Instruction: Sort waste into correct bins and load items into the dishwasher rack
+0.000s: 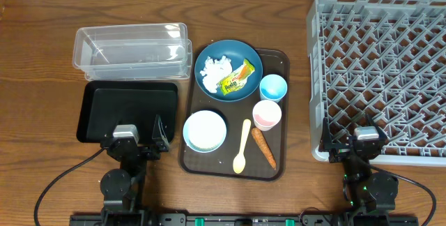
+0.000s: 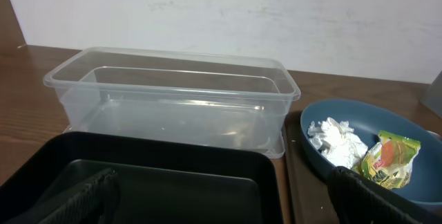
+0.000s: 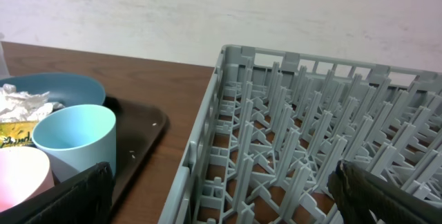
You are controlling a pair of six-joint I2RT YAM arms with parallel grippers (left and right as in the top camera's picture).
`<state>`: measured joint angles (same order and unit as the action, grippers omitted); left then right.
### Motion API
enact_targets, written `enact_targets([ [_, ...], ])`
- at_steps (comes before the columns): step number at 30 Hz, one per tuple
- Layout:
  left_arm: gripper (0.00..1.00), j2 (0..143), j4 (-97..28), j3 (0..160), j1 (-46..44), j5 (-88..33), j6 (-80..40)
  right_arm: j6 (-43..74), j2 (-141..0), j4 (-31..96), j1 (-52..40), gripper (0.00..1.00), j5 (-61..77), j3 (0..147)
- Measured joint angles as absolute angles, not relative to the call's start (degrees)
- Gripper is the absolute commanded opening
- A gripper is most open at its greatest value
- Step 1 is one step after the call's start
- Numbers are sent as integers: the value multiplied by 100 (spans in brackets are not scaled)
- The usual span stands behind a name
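A dark blue dish [image 1: 245, 53] holds crumpled white tissue [image 1: 212, 69] and a yellow-green wrapper [image 1: 235, 80]. Beside it on the brown tray stand a light blue cup [image 1: 273, 86], a pink-white cup [image 1: 267, 114] and a white bowl [image 1: 205, 130]. A pale yellow spoon [image 1: 242, 146] and an orange carrot [image 1: 263, 147] lie near the tray's front. The clear tub [image 1: 132, 44] and black tray [image 1: 129, 107] sit at the left, and the grey rack [image 1: 315, 79] at the right. My left gripper [image 1: 134, 141] hangs open over the black tray's front edge. My right gripper [image 1: 359, 146] stands open at the rack's front left corner.
The brown serving tray [image 1: 277, 62] lies between the bins and the rack. In the left wrist view the tub [image 2: 173, 92] is straight ahead and the dish [image 2: 345, 113] to the right. In the right wrist view the rack's wall [image 3: 207, 113] rises just beside the light blue cup [image 3: 72, 141].
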<state>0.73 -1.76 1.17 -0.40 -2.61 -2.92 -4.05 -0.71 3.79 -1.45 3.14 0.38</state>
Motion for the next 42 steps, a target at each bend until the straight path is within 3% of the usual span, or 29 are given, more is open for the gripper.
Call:
enact_targets([
  [27, 97, 244, -368, 239, -40, -257, -447, -274, -117, 244, -145, 99, -355, 86],
  [34, 97, 1955, -451, 1151, -38, -257, -451, -228, -943, 237, -145, 99, -633, 755],
  [42, 97, 4729, -1326, 3531, -38, -270, -451, -239, -3212, 467, -145, 99, -685, 2399],
])
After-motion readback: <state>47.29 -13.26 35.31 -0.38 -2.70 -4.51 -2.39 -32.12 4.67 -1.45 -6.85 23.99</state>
